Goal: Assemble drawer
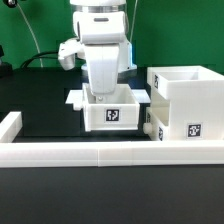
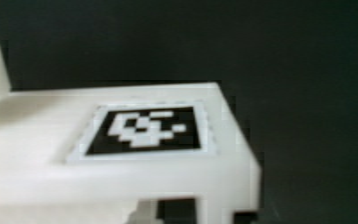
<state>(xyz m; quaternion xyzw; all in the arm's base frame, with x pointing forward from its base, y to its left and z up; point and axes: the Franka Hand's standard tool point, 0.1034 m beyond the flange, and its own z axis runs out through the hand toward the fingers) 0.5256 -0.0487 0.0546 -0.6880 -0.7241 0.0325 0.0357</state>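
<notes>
The fingers (image 1: 103,94) hang straight down from the arm and end at the top edge of the small drawer tray (image 1: 112,115). That tray is held by them above the black tabletop (image 1: 40,110). Their tips are lost against the tray's white plastic, but they are nearly shut, pinching a wall. The wrist view does not show this clearly. It shows only a blurred white surface with a square tag (image 2: 149,130) close below the camera, and a pale shape at the picture's edge that could be a finger or a tray wall.

The tray is squat, with no clear long axis, and the face away from the arm, toward the low white border rail (image 1: 100,152), carries its tag. The large drawer housing (image 1: 185,90) stands just beside the tray, off to the fingers' side toward the exterior view's right. It is taller than the tray, and its opening appears to face upward. Something small and white sits in the gap between the two, too hidden to name.

My judgement is that the coming move depends on this sideways offset. The tray is held in the fingers and the housing is one short step toward the exterior view's right. The tray would therefore have to be held firmly, raised above the housing's rim and carried that way.
</notes>
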